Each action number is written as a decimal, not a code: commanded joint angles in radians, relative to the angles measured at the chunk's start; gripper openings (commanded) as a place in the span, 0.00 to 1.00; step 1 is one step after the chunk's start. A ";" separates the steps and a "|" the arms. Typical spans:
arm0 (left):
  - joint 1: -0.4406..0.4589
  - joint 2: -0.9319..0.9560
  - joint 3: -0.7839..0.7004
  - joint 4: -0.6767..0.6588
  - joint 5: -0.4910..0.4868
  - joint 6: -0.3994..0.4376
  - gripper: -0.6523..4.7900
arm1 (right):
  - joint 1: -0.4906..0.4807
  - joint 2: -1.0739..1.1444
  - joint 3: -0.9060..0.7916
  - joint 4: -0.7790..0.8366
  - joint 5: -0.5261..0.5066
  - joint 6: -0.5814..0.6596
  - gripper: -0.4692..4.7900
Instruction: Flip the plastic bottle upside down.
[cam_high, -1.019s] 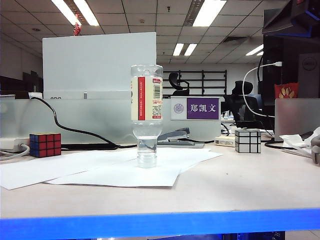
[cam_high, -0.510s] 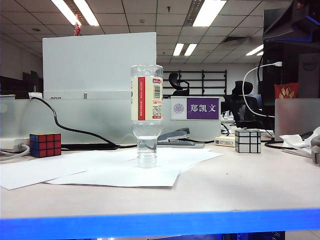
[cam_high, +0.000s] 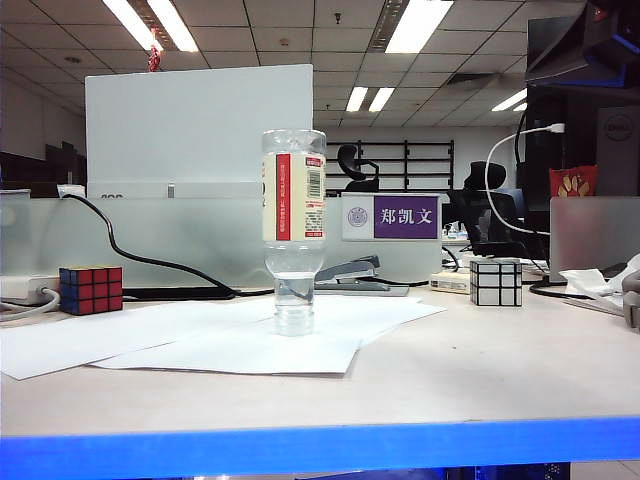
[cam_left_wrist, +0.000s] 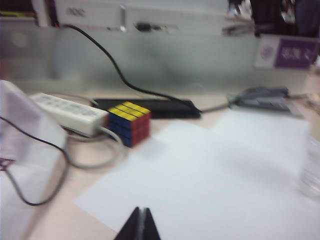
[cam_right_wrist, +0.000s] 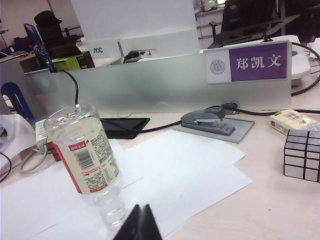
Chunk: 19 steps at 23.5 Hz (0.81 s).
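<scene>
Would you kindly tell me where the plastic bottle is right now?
In the exterior view the plastic bottle stands cap-down near the table's centre on the white paper sheets, in front of the stapler, between the colourful cube and the silver cube.

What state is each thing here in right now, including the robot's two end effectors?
plastic bottle: upside down, standing on its cap on the paper, unheld
left end effector: shut, empty, raised off to the left
right end effector: shut, empty, raised at the right
stapler: closed
colored puzzle cube: resting on the table
</scene>
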 joint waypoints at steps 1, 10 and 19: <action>0.049 -0.002 -0.027 0.093 -0.001 -0.014 0.11 | 0.001 -0.002 0.005 0.011 -0.001 0.004 0.07; 0.050 -0.002 -0.027 0.072 -0.040 0.020 0.11 | 0.001 -0.002 0.005 0.010 -0.001 0.003 0.07; 0.049 -0.002 -0.027 -0.012 -0.063 -0.048 0.11 | 0.001 -0.002 0.005 0.010 -0.001 0.004 0.07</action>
